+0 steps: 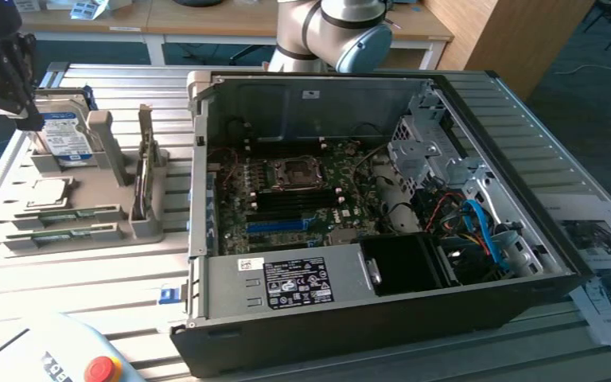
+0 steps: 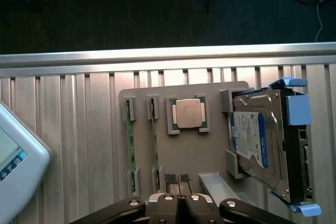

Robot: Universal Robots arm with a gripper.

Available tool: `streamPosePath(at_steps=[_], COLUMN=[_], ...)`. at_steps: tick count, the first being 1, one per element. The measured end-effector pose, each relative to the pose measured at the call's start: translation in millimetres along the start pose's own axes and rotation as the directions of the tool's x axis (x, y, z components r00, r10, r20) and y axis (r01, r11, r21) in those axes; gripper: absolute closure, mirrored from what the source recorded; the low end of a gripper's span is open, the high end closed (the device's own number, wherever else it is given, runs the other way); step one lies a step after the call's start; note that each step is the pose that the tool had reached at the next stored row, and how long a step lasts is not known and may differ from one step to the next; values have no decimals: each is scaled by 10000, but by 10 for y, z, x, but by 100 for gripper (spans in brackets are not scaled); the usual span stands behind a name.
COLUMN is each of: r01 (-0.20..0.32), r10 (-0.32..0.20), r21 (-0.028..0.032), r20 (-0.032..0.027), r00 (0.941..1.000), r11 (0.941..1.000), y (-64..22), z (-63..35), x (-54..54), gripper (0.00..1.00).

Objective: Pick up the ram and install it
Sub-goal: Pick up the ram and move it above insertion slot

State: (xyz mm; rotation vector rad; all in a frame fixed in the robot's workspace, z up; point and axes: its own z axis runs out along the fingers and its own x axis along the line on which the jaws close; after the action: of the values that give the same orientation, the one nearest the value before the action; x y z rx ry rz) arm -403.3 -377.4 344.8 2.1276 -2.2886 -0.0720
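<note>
Ram sticks [image 2: 128,150] seated in grey holder [image 2: 210,150], slatted metal table [image 2: 68,129], claw [image 2: 177,178] closed and empty above, dark floor [image 2: 157,9] beyond

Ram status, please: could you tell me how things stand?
End effector shut, empty, over the tray. Both ram sticks in their tray slots, untouched. Nothing on top of them.

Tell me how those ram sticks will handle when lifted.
The ram sticks look like thin boards, probably stiff and light. Standing on edge in the gray holder, they would likely topple once unsupported. Bare circuit board suggests fragility.
</note>
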Motion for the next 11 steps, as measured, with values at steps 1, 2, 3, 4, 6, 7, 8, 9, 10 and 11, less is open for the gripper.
streamPosePath(at_steps=[1, 2, 3, 4, 6, 7, 8, 9, 10, 11], r01=[0, 0, 0, 0, 0, 1, 0, 0, 0, 0], r10=[0, 0, 0, 0, 0, -1, 0, 0, 0, 0], r21=[0, 0, 0, 0, -4, -4, -4, -4, -3, -3], r20=[-1, -2, -2, -3, -7, -7, -7, -7, -6, -6], r00=[10000, 10000, 10000, 10000, 10000, 10000, 10000, 10000, 10000, 10000], r11=[10000, 10000, 10000, 10000, 10000, 10000, 10000, 10000, 10000, 10000], y=[0, -1, -2, -3, -3, -3, -3, -3, -3, -3], z=[18, 36, 54, 72, 82, 82, 82, 82, 83, 83], x=[0, 1, 1, 1, 2, 2, 2, 2, 2, 2], gripper=[90, 90, 90, 90, 90, 90, 90, 90, 90, 90])
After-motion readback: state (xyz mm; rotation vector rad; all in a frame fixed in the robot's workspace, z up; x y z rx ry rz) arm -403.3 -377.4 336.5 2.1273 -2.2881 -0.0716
